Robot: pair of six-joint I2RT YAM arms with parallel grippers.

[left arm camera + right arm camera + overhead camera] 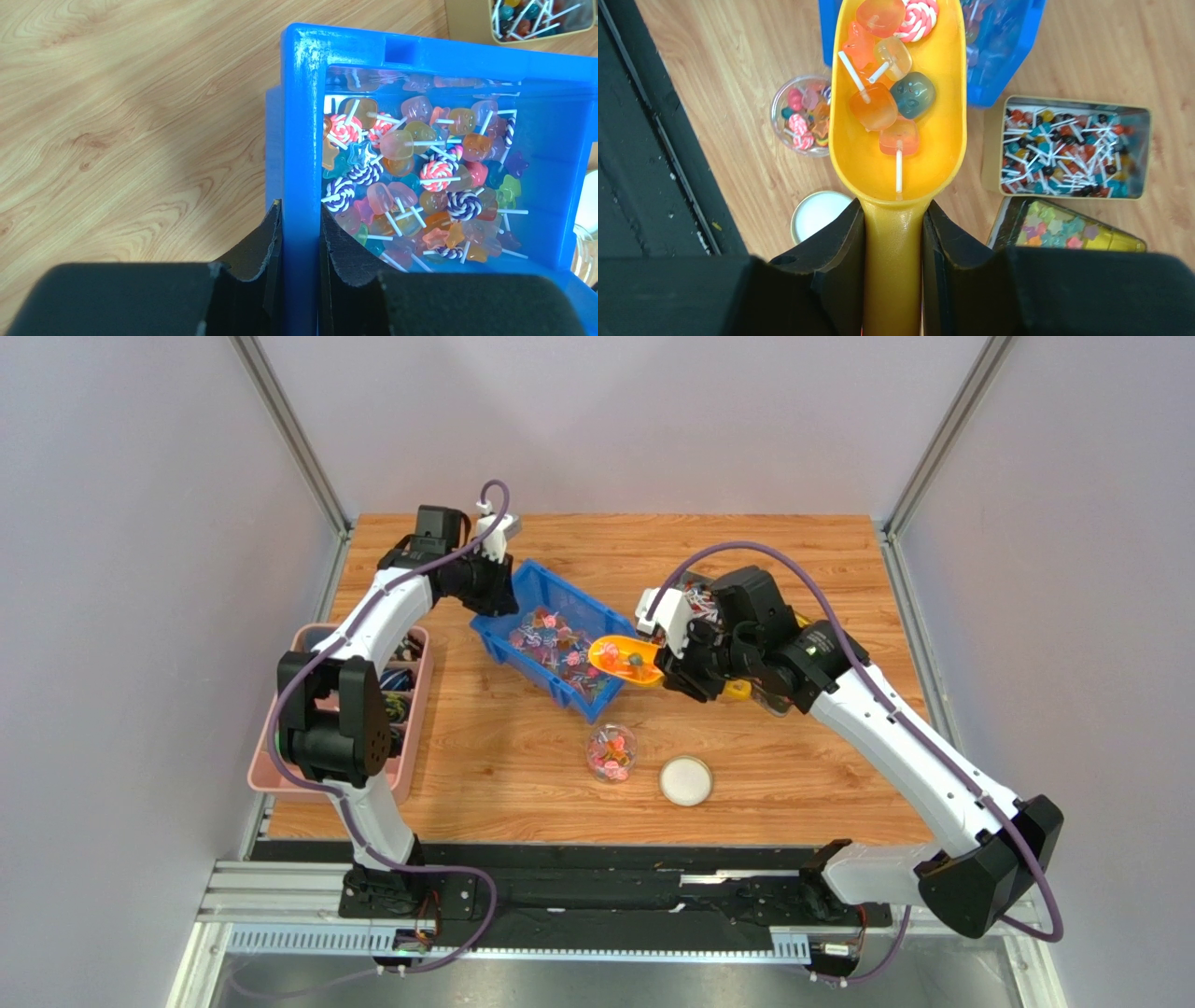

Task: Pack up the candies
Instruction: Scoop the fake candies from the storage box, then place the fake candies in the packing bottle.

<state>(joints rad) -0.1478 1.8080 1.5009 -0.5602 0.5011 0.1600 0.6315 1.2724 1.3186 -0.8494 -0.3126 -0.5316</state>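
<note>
Left tool pinches the wall of a blue plastic bin. Right tool grips a yellow plastic scoop holding candies.

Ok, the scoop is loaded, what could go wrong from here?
The yellow scoop, held by the right end effector, looks wider than the mouth of the small clear jar, so lollipops may spill onto the table when poured.
The jar stands free; a nudge from the scoop could tip it.
The left end effector pinches the wall of the blue bin; any move could drag the bin.
</note>
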